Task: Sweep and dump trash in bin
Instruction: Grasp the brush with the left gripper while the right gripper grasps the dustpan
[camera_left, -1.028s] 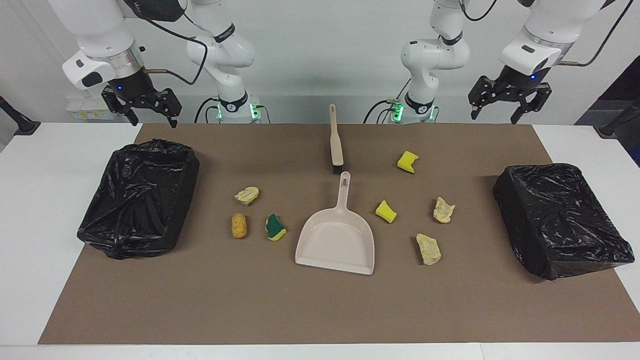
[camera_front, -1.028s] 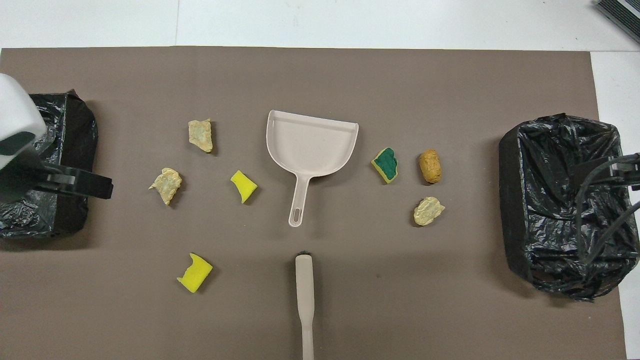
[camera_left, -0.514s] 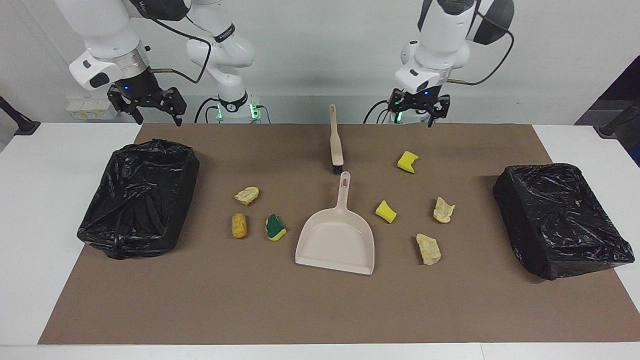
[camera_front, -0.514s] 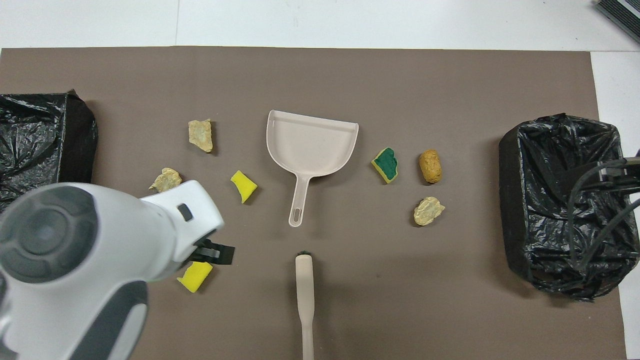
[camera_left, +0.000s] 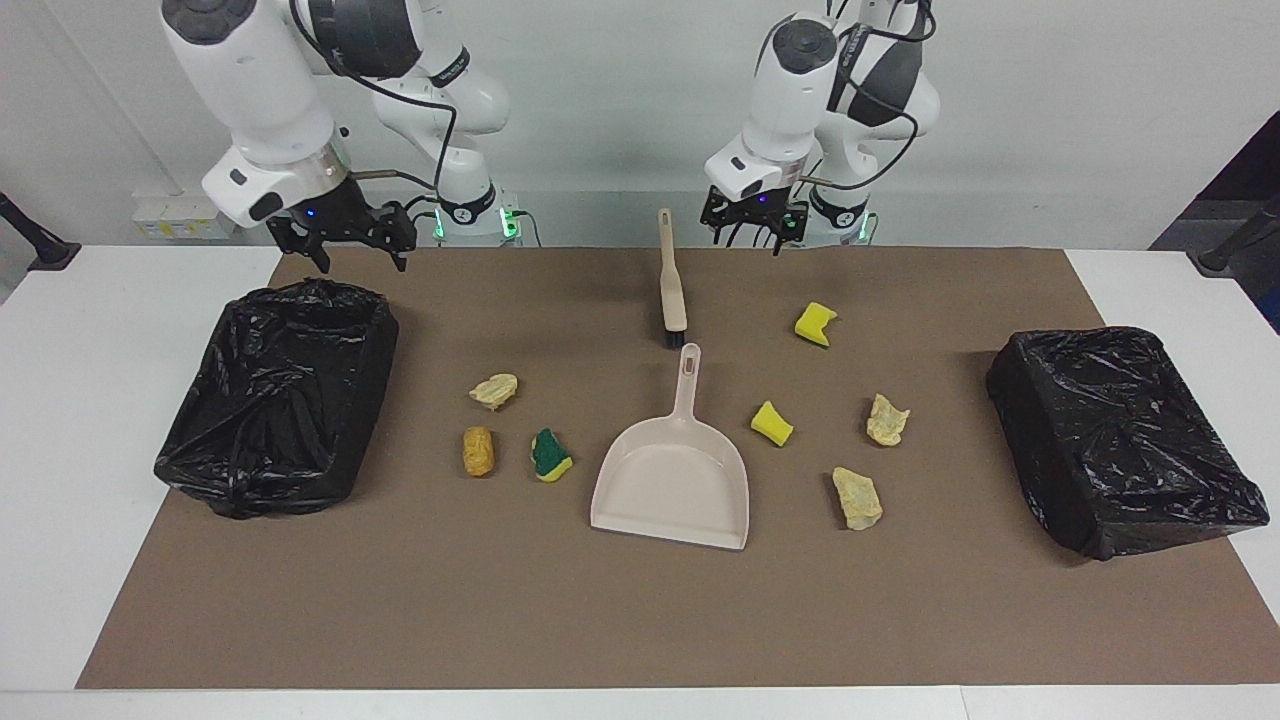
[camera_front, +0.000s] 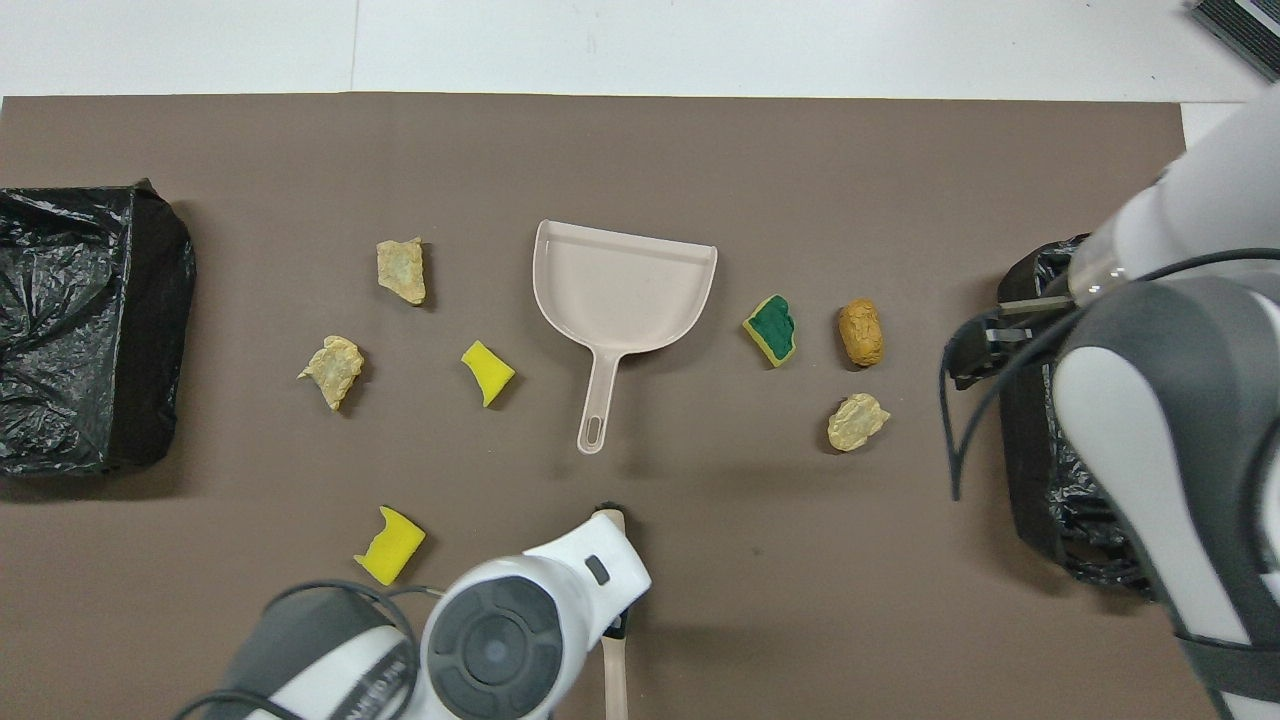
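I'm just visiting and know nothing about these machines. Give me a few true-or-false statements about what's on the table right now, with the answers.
1. The dustpan already holds some trash. False: it is empty; all seven pieces lie on the brown mat.
2. The brush lies nearer to the robots than the dustpan. True.
3. The left hand is gripping the brush. False: it hangs open in the air beside the brush handle, holding nothing.
4. A black-lined bin stands at each end of the table. True: one at the right arm's end, one at the left arm's end.
5. The green-and-yellow sponge lies beside the orange-brown lump. True.
6. The right hand holds the dustpan. False: it is open and empty.
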